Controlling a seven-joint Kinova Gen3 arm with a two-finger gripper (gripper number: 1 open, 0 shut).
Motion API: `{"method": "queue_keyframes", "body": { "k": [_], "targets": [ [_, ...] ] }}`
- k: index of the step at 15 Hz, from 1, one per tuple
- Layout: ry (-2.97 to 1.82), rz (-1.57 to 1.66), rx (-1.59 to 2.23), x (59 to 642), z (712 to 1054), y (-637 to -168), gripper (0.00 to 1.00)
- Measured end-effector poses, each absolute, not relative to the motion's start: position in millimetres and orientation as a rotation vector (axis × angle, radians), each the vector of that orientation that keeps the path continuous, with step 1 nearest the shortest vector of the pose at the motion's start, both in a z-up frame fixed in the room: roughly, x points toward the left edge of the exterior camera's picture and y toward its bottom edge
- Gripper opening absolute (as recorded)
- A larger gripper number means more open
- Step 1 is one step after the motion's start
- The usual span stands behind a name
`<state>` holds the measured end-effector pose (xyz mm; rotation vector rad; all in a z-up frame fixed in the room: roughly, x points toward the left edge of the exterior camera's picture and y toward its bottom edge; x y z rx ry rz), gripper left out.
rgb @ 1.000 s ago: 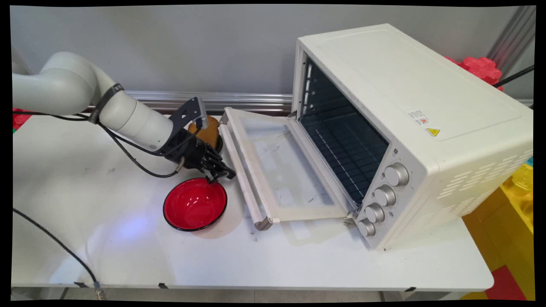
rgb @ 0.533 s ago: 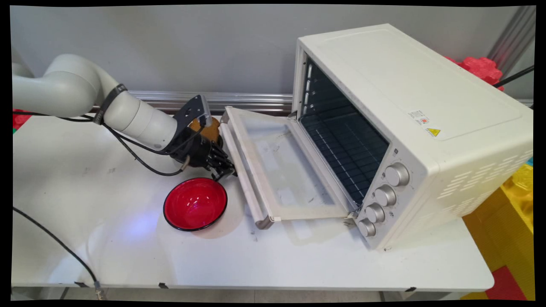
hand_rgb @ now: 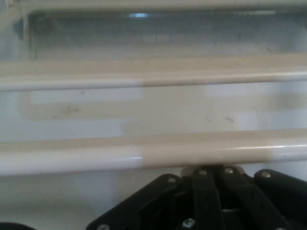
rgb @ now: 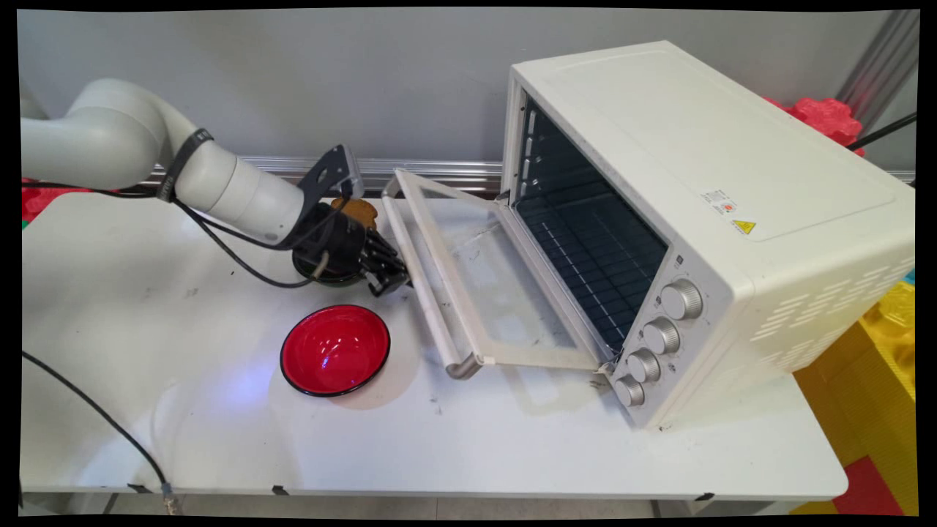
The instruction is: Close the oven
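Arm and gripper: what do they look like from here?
The arm is glossy white with rounded tubular links and a black band round one link. Thin black cables loop beneath it. A black angled bracket sits at the wrist. The gripper is black, with bolted linkage bars seen in the hand view.

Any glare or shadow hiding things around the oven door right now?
Main view: the red bowl carries bright highlights inside and throws a soft shadow to its right on the table; the oven door shadows the table beneath it. Hand view: the door handle is unevenly lit, with patches of glare.
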<state>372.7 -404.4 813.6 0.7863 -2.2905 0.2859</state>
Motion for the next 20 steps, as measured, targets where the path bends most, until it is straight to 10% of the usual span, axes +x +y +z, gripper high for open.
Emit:
{"method": "queue_keyframes", "body": {
  "k": [20],
  "targets": [
    [-2.091, 0.360, 0.765, 344, 892, -452, 0.00]
  ]
}}
